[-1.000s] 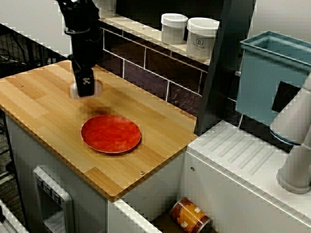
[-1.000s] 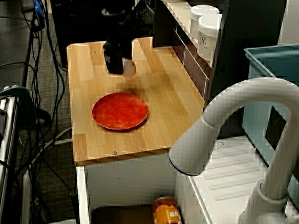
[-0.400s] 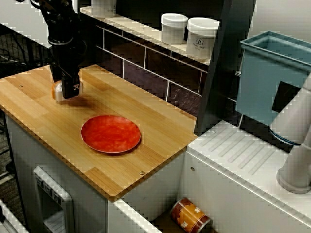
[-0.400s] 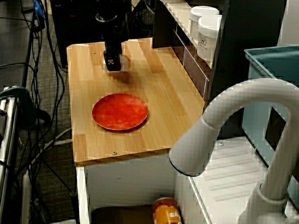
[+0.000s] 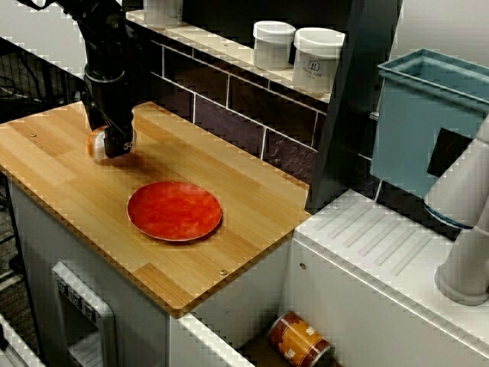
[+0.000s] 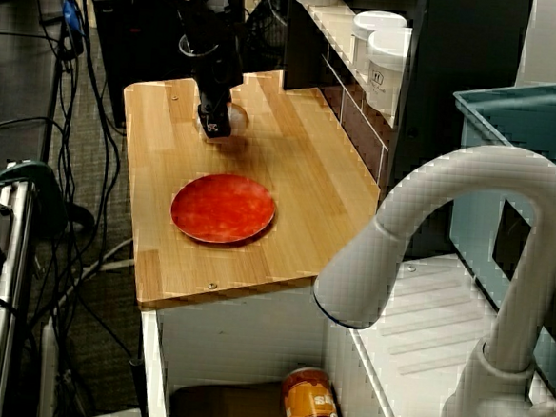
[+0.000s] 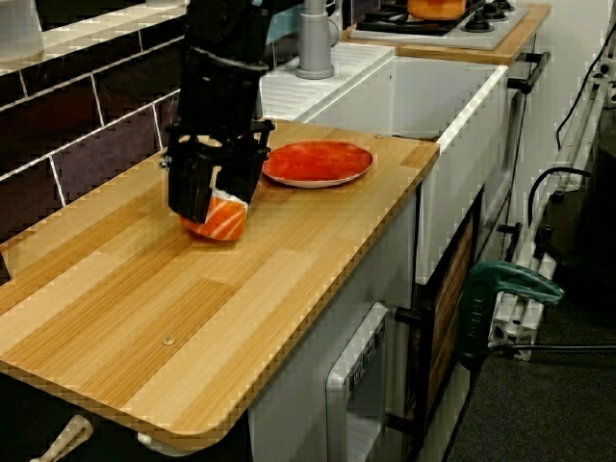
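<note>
Side view first: the black pincer [image 7: 214,195] is clamped on 1 piece of salmon sushi [image 7: 221,221], orange with white stripes. Its fingers flank the upper half while the lower half pokes out beneath. The piece sits very low at the wooden counter [image 7: 241,308], towards the tiled back wall; I cannot tell from here whether it touches the wood or hangs just above it. To my eye the step in hand is a low carry with the piece firmly gripped. Any move from here calls for a steady hold and enough height to clear the boards, since the piece has little room beneath it. In the view from the front, 1 red plate [image 5: 174,211] lies flat near the counter's middle, well apart from the pincer, with nothing on it. Behind, on the ledge over the tiles, 2 white jars [image 5: 273,43] stand side by side. Further off are 1 blue bin [image 5: 428,122], 1 pale tap [image 6: 448,239] seen from above the sink, and 1 can [image 5: 298,340] lying on its side down below the counter.
</note>
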Available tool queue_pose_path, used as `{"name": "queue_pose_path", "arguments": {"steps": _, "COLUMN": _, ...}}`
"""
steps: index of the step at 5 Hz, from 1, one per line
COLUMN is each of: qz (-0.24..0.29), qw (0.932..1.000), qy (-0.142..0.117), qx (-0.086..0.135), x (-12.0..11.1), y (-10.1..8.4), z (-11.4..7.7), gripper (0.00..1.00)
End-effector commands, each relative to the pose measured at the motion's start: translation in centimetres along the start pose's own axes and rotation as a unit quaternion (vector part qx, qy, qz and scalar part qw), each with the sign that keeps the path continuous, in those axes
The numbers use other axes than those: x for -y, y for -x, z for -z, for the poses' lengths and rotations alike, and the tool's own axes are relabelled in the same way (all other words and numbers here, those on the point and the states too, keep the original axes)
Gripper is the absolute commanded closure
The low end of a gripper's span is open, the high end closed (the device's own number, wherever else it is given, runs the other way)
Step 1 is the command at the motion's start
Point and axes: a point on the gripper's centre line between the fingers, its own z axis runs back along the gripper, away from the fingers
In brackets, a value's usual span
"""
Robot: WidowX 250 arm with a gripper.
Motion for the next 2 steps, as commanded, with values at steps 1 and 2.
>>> {"name": "queue_pose_path", "arguments": {"steps": 1, "qz": 0.001, "qw": 0.9998, "qy": -0.013, "qx": 0.014, "x": 0.1, "y": -0.01, "z": -1.52, "gripper": 0.0}}
{"name": "queue_pose_path", "arguments": {"steps": 2, "qz": -0.001, "qw": 1.0, "qy": -0.005, "qx": 0.008, "x": 0.19, "y": 0.03, "z": -1.51, "gripper": 0.0}}
